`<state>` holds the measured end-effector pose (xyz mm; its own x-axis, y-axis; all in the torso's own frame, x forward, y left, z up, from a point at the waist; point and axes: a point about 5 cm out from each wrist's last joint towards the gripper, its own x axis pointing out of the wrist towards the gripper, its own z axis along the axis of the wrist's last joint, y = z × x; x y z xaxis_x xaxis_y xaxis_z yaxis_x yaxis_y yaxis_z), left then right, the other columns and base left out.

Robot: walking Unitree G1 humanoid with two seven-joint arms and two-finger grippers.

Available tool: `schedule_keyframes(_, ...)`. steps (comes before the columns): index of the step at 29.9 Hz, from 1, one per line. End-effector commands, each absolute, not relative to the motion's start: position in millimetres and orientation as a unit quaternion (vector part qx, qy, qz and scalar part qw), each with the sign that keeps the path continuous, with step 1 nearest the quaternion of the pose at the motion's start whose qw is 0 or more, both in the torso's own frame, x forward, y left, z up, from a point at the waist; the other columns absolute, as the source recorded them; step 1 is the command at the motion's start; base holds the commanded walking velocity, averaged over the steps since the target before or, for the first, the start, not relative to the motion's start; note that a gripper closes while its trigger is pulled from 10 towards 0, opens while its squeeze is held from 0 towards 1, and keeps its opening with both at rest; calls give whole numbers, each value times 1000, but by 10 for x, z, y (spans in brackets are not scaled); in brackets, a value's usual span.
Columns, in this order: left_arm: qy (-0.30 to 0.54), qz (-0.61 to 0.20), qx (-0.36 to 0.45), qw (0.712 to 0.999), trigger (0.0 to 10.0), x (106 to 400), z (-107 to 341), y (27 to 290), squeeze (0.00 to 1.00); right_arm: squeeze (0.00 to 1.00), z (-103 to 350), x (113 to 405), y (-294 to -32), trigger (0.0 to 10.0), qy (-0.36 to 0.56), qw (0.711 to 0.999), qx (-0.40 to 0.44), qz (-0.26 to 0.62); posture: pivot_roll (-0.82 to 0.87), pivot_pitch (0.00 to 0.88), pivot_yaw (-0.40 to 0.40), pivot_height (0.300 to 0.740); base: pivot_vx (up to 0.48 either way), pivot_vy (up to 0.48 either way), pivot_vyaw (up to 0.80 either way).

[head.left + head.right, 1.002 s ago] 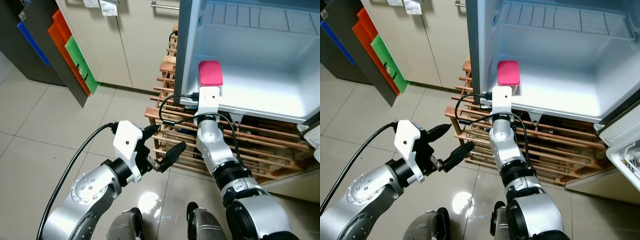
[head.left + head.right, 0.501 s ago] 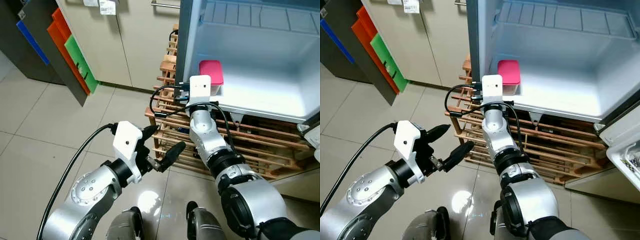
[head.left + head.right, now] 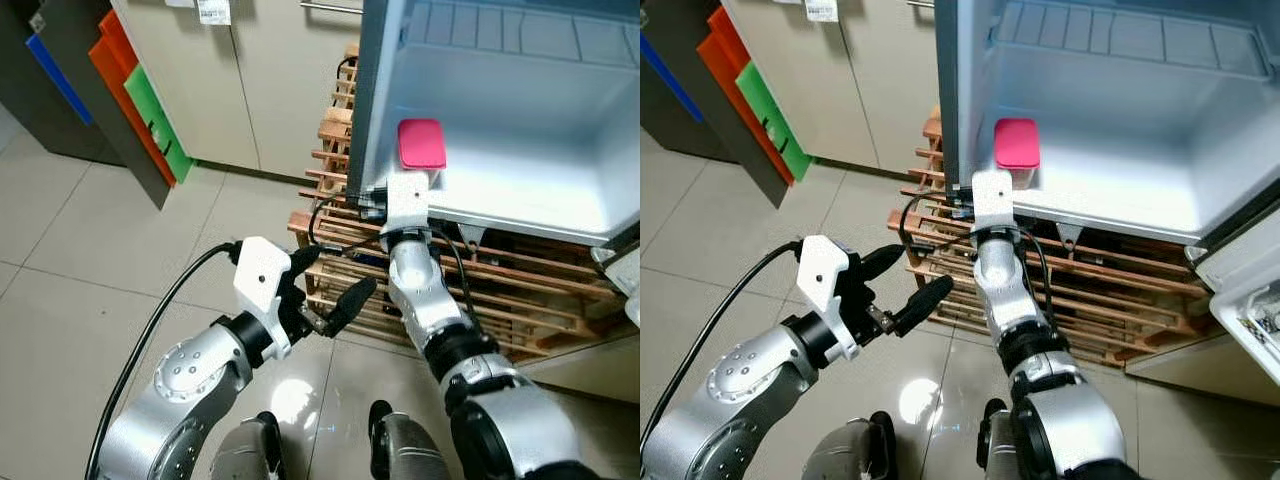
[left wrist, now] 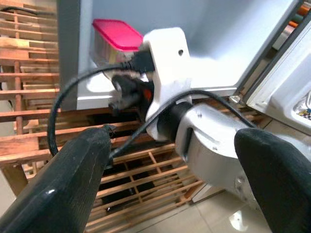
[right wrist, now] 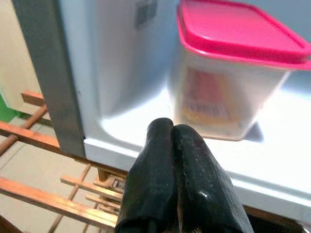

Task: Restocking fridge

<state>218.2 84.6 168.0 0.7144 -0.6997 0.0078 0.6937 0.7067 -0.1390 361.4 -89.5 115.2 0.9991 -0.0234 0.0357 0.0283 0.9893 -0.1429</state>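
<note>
**Q:** Restocking going anywhere? Status.

**A:** Judging from how things lie, one item is in. Pink-lidded container [image 3: 1017, 152] stands upright on the fridge floor [image 3: 1120, 190], front left corner, just inside the left wall. Nothing else inside that I can see, so most of the restock looks left to do.

**Q:** Grippers?

**A:** Right gripper [image 5: 167, 160] has its fingers pressed together, nothing between them, tips just short of the fridge's front lip and apart from the container. Left gripper [image 3: 325, 288] is spread wide and empty, out over the floor tiles [image 3: 70, 250], well apart from the fridge.

**Q:** Views disagree anywhere?

**A:** No, they add up. Right wrist view gives the closed fingertips and a label on the container's clear side; head views hide those tips behind the white wrist housing [image 3: 407, 195]. Head views give the wooden pallet [image 3: 1110, 300] under the fridge and the coloured panels [image 3: 135, 105] off to my left.
</note>
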Motion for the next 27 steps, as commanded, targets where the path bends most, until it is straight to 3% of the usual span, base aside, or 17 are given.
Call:
schedule_keyframes(1,29,-376,-62,924,10000,2170,1646,835,0,0,1195,3618,-891,10000,-25,997,-66,-18,77,272,24,740,0,0,0)
schedule_keyframes(5,23,-372,-64,926,10000,2189,1654,801,0,0,1234,3687,-1037,10000,-23,995,-91,-43,75,273,13,740,0,0,0)
schedule_keyframes(11,24,-368,-67,927,10000,2156,1663,778,0,0,1373,3791,-1059,10000,-33,992,-114,-43,100,283,0,740,0,0,0)
schedule_keyframes(27,15,-354,-71,932,10000,2221,1667,771,0,0,1597,3884,-880,10000,-63,993,-104,-4,83,264,-33,740,0,0,0)
